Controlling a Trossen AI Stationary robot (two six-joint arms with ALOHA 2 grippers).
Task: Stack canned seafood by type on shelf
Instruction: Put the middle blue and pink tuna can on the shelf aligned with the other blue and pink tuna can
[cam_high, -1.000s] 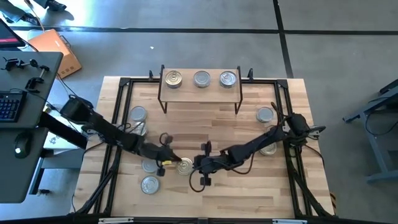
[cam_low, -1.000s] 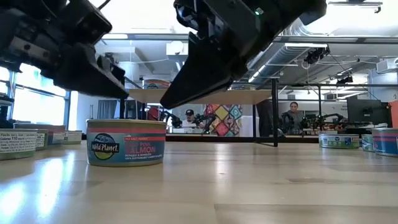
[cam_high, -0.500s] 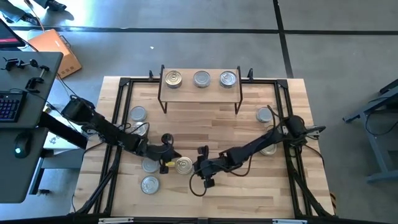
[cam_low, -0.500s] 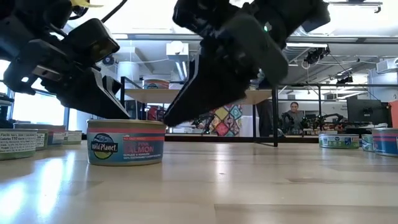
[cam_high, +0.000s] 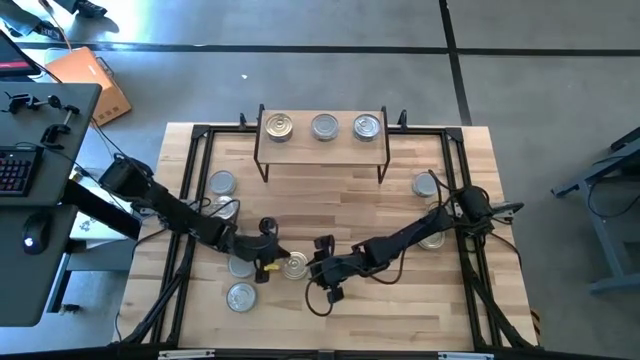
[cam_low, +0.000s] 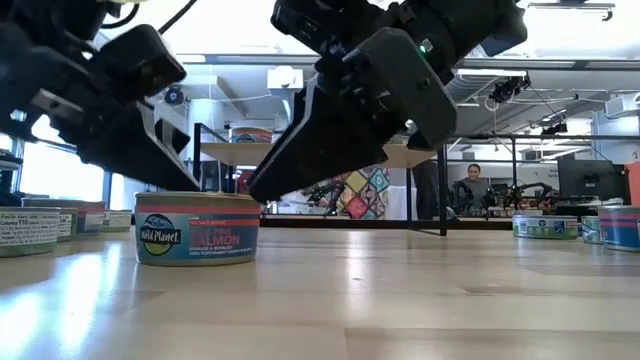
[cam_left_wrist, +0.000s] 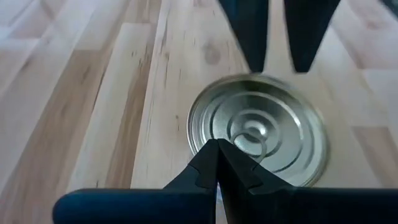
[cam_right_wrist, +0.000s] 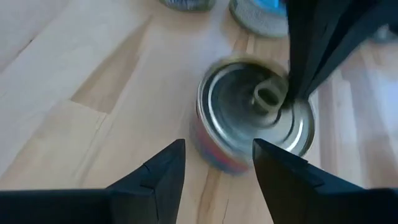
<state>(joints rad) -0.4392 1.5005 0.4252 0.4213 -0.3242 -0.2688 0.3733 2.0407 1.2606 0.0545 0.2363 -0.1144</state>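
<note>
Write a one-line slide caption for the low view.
Both grippers, left shut and right with fingers parted, meet over a Wild Planet pink salmon can on the table.

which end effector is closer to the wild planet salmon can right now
Left, narrowly. The left end effector, shut, has its tips at the rim of the salmon can, over the lid. The right end effector, fingers apart, sits just beside the can on the opposite side, facing it.
</note>
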